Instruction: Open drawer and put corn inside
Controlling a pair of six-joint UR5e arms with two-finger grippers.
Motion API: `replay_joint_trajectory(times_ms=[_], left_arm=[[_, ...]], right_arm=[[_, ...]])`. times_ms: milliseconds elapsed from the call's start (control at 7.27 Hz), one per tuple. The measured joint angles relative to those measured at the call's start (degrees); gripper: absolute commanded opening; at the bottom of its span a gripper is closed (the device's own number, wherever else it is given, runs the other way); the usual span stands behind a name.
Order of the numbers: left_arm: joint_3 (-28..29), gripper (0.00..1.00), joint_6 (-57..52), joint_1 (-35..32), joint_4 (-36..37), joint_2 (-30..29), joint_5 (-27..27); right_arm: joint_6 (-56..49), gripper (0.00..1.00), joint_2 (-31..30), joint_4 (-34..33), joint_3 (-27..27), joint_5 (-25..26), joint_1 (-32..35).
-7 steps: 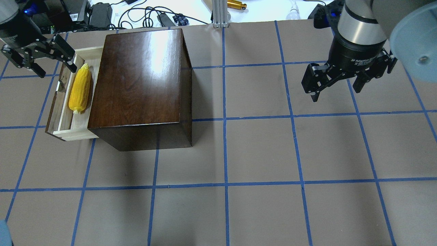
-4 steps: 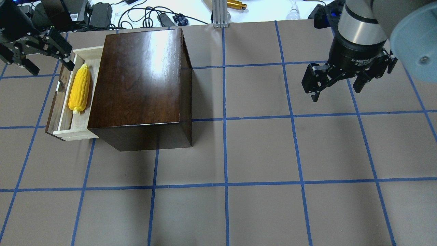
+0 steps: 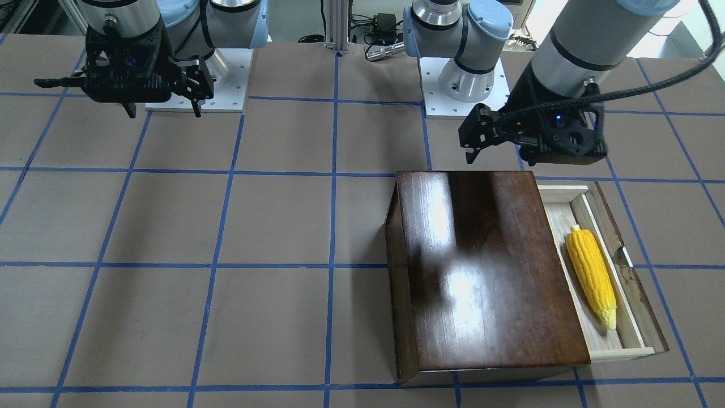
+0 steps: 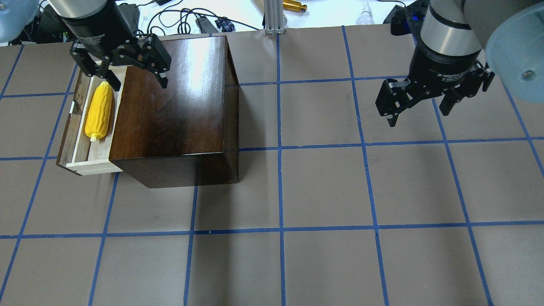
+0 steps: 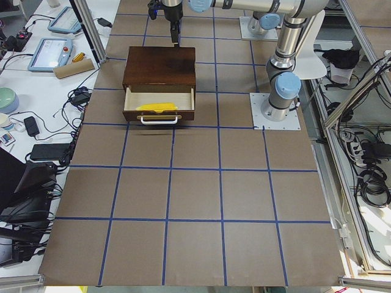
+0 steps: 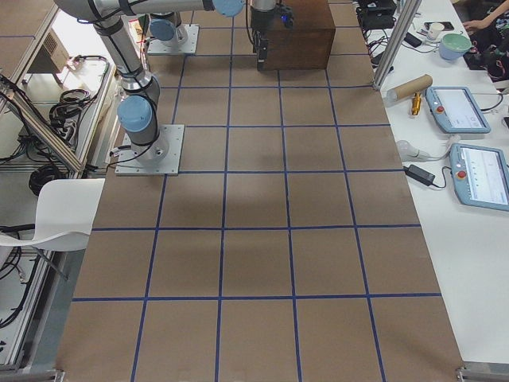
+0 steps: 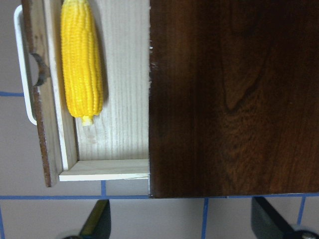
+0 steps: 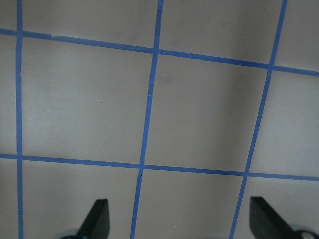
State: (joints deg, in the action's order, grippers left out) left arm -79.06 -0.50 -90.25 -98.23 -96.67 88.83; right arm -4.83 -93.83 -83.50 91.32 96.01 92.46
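Observation:
The glossy dark-brown box [image 4: 174,97] stands at the table's far left. Its drawer [image 4: 68,131] is pulled out to the left, with its pale tray showing. The yellow corn [image 4: 99,111] lies lengthwise inside the tray, and it also shows in the front view [image 3: 591,275] and the left wrist view [image 7: 81,64]. My left gripper [image 4: 137,80] is open and empty, raised over the far end of the drawer and the box's far-left corner. My right gripper [image 4: 418,112] is open and empty, hovering over bare table at the far right.
The drawer has a white handle [image 7: 22,64] on its dark front panel. Cables and power bricks [image 4: 123,17] and an aluminium post [image 4: 274,17] lie beyond the table's far edge. Blue tape lines grid the brown table [image 4: 323,187].
My left gripper has moved right, from outside the drawer's front panel to above the drawer's far end and the box corner. The corn, drawer and right gripper have not moved.

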Motion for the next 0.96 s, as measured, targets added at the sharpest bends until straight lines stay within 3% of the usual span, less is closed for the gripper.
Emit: replay_joint_trajectory(times_ms=[962], left_arm=[[-0.97, 1.00, 0.77, -1.27, 0.20, 1.63, 0.04]], right_arm=[[0.00, 1.00, -0.02, 0.00, 0.00, 0.03, 0.00]])
